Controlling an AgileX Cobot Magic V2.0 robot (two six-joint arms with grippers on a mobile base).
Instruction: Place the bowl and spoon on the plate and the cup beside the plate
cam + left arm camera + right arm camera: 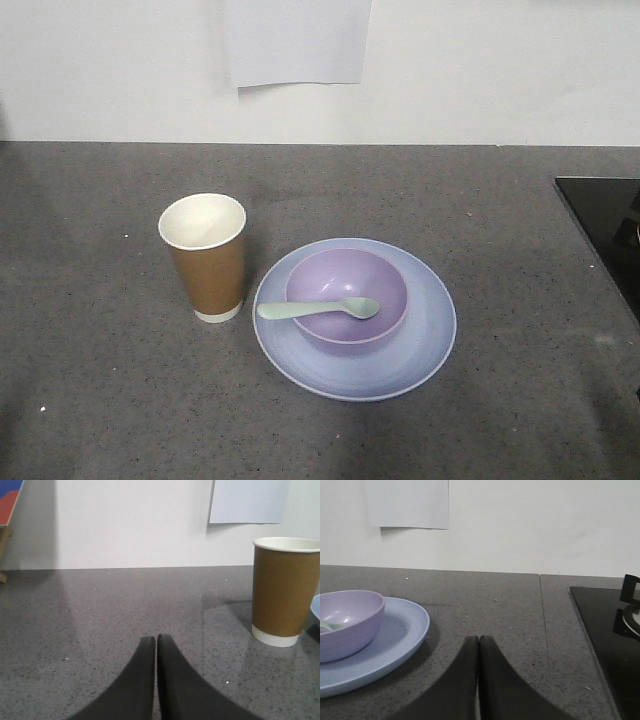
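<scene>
The lavender bowl (346,297) sits on the pale blue plate (425,345), and the mint-green spoon (318,309) lies across the bowl with its handle over the left rim. The brown paper cup (205,257) stands upright just left of the plate. In the left wrist view the cup (282,590) is ahead to the right, and my left gripper (156,638) is shut and empty, low over the counter. In the right wrist view the bowl (347,622) and plate (402,630) lie to the left of my right gripper (478,638), also shut and empty. Neither gripper appears in the front view.
Everything rests on a dark grey speckled counter (120,400) against a white wall with a taped paper sheet (298,40). A black cooktop (605,225) with a pan support (630,607) lies at the right edge.
</scene>
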